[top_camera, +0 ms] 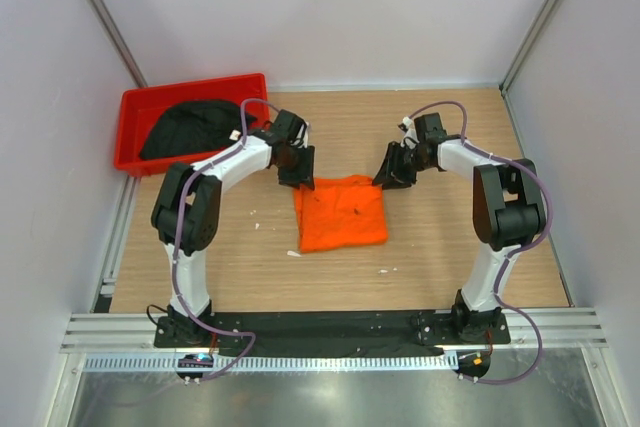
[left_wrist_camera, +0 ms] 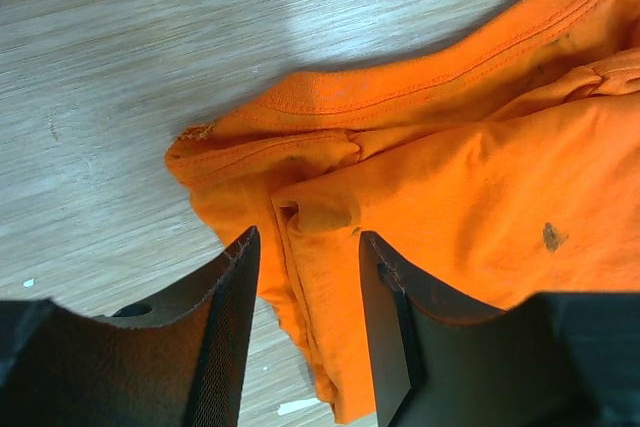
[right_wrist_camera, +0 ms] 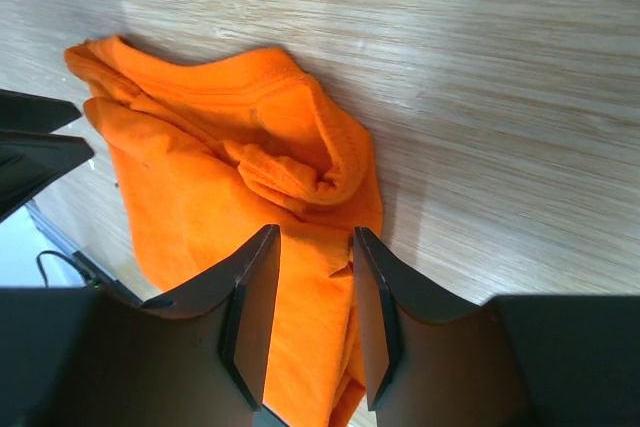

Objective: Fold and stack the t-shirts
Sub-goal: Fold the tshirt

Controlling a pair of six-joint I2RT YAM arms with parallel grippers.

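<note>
The folded orange shirt (top_camera: pixel 340 212) lay on the bench (top_camera: pixel 450 247) — left gripper (left_wrist_camera: pixel 306 239) at its far-left corner, right gripper (right_wrist_camera: pixel 313 232) at its far-right. Each had cloth between half-parted jaws — pinched or not, I couldn't tell.

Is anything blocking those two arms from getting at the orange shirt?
Nothing visible does. The left end effector and the right end effector each straddle a far corner of the orange t-shirt, with cloth between the jaws.
</note>
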